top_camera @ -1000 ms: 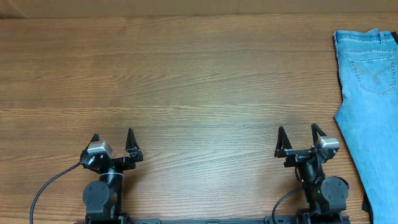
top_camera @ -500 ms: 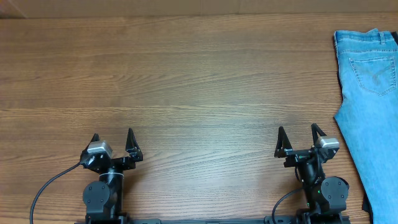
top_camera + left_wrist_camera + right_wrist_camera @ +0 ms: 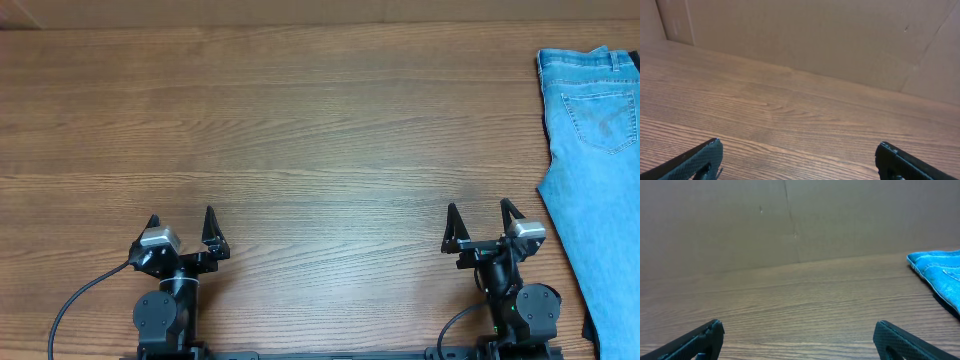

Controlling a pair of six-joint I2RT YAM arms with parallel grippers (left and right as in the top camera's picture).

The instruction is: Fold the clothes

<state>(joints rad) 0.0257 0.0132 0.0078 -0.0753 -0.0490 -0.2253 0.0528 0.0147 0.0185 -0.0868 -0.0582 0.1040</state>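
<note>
Light blue denim jeans lie along the right edge of the table, waistband at the far end and a stitched back pocket showing; a dark strip of another garment peeks out under their edge. They also show at the right of the right wrist view. My left gripper is open and empty at the near left, over bare wood. My right gripper is open and empty at the near right, a little left of the jeans. Grey trousers are out of view.
The wooden table spreads from the arms to a brown cardboard wall at its far edge. Both arm bases sit at the near edge.
</note>
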